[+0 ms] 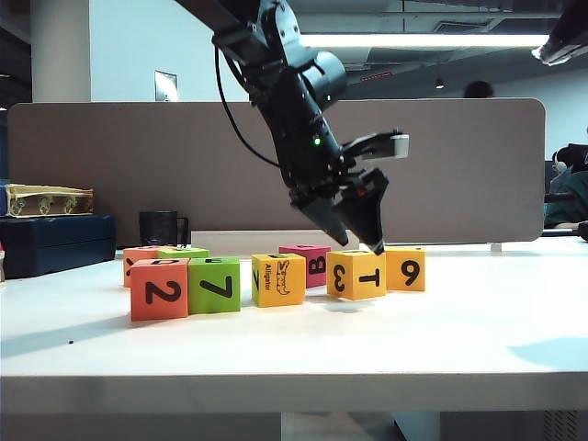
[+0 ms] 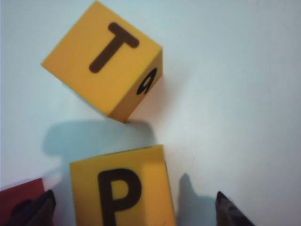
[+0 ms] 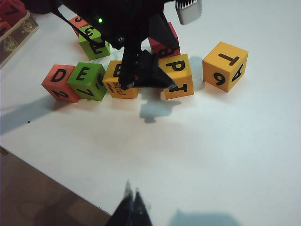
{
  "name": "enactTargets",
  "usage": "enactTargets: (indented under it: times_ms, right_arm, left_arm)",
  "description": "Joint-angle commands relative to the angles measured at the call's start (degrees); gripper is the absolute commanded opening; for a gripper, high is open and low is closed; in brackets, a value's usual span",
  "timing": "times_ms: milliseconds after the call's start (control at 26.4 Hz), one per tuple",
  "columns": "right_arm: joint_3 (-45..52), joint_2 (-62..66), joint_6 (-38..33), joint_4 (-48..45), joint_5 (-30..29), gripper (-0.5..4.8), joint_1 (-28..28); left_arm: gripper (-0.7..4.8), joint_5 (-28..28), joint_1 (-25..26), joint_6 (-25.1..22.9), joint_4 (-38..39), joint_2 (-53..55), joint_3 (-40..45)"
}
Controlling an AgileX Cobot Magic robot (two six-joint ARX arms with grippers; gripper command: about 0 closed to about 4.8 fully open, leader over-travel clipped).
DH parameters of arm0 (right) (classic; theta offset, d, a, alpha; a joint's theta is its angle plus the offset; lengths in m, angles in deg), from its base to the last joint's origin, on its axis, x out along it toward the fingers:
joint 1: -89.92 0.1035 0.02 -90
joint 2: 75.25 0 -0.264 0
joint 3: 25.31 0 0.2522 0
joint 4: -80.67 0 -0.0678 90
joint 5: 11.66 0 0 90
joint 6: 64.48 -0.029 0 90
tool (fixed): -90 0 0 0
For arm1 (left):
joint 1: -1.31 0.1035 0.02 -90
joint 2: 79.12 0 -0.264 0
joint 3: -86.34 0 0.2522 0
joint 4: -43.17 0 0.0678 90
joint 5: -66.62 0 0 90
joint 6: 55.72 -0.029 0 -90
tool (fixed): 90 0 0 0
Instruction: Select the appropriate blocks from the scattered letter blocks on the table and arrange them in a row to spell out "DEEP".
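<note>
**P block straddled, not yet gripped**

Found three cubes in line near the front of the table: salmon D block, green E block, yellow alligator block touching or just beside one another. Found the yellow P block a little apart from that line, set slightly back and turned askew, with the pink-red B block just behind. Saw the T/9 block near by on the far side, not wanted for the word.

Saw the left gripper hanging over the P block, fingers spread wide, one to each side of the cube, touching neither face. Saw the right gripper parked high over the near table edge, well away from the blocks, tips pressed together, holding nothing.

Judged the cube light, matte and probably slightly yielding, like foam; unlikely to slip or break. Best taken on two opposite side faces, low and square, clear of the B block. Judged a skewed pinch likely to twist it; nudging the neighbours the main risk.
</note>
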Motion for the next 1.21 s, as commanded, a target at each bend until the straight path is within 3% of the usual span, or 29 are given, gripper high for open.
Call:
enactTargets:
  times_ms: [38, 152, 266, 455, 569, 759, 1100, 1214]
  right_arm:
    - [-0.37, -0.13, 0.15, -0.52, -0.11, -0.05, 0.04]
    - [-0.37, -0.13, 0.15, -0.52, -0.07, -0.05, 0.02]
    - [-0.37, -0.13, 0.15, -0.52, -0.04, -0.05, 0.02]
    - [-0.37, -0.13, 0.15, -0.52, -0.09, -0.05, 0.02]
    - [-0.37, -0.13, 0.15, -0.52, -0.09, -0.05, 0.02]
    - [-0.37, -0.13, 0.15, -0.52, -0.09, -0.05, 0.02]
    - [-0.37, -0.13, 0.15, -0.52, -0.11, -0.05, 0.04]
    - [-0.37, -0.13, 0.15, -0.52, -0.11, -0.05, 0.04]
  left_arm:
    - [4.33, -0.39, -0.13, 0.98, -1.18, 0.87, -0.15]
    - [4.21, -0.33, -0.07, 3.76, -2.23, 1.40, -0.13]
    - [2.83, -0.09, 0.02, 4.04, -2.38, 1.40, -0.15]
    - [2.77, 0.81, 0.07, 9.29, -1.97, 1.40, -0.15]
    - [2.77, 3.48, 0.04, 15.21, -1.95, 1.36, -0.22]
    - [2.77, 10.84, -0.33, 29.14, -1.07, 1.25, -1.84]
    - [2.77, 9.27, -0.55, 51.41, 11.69, 1.27, -10.40]
    - [2.77, 8.24, -0.92, 54.64, 13.14, 1.29, -10.25]
